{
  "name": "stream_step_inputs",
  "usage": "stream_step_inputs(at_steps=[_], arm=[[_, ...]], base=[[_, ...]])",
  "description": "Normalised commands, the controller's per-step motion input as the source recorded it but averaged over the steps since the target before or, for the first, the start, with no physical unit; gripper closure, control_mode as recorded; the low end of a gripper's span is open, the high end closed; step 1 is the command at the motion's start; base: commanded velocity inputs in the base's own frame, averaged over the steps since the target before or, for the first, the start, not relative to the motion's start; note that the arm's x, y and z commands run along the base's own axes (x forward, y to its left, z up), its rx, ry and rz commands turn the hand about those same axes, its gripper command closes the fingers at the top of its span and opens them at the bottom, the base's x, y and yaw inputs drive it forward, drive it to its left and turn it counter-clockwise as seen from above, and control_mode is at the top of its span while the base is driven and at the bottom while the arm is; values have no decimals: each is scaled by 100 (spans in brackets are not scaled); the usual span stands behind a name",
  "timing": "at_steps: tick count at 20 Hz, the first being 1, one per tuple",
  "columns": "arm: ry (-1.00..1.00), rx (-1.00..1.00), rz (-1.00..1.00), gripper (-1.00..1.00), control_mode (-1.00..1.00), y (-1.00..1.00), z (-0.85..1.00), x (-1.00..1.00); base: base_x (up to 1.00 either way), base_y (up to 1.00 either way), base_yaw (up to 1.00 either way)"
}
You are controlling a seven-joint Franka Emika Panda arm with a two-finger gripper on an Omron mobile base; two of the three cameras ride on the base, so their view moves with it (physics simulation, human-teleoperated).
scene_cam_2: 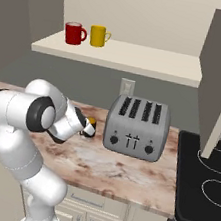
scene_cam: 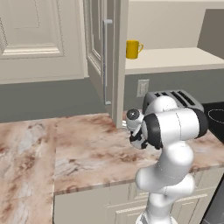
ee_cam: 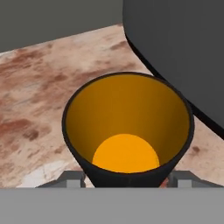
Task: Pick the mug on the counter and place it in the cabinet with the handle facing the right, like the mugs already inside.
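The black mug (ee_cam: 127,131) with its orange inside stands on the marbled counter (ee_cam: 35,100), seen from above in the hand view; its loop handle is hidden. My gripper (ee_cam: 126,178) is low over it, open, with one fingertip on each side of the mug. In the right base view the mug (scene_cam_2: 91,123) peeks out just past the gripper (scene_cam_2: 85,129), left of the toaster. The open cabinet shows its beige shelf (scene_cam_2: 141,59) above. In the left base view the hand (scene_cam: 136,138) sits low on the counter (scene_cam: 87,148), mostly behind my arm.
A silver toaster (scene_cam_2: 136,126) stands right beside the mug, and its dark side (ee_cam: 183,48) looms close. A red mug (scene_cam_2: 74,33) and a yellow mug (scene_cam_2: 99,35) stand on the shelf. The cabinet door (scene_cam: 103,57) hangs open. A black stovetop (scene_cam_2: 207,183) lies to the right.
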Motion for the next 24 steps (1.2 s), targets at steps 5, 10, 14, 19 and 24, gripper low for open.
stream_step_inputs(at_steps=[5, 10, 14, 19, 24], arm=[[2, 0, 0, 100, -100, 13, 2, -6], [-1, 1, 4, 100, -100, 12, 48, -34], [0, 5, 6, 100, -100, 1, 88, -14], [4, 8, 6, 100, -100, 1, 88, -11], [15, -2, 18, 100, -100, 0, 71, -1]], base=[[0, 0, 0], [0, 0, 0], [0, 0, 0], [0, 0, 0], [0, 0, 0]])
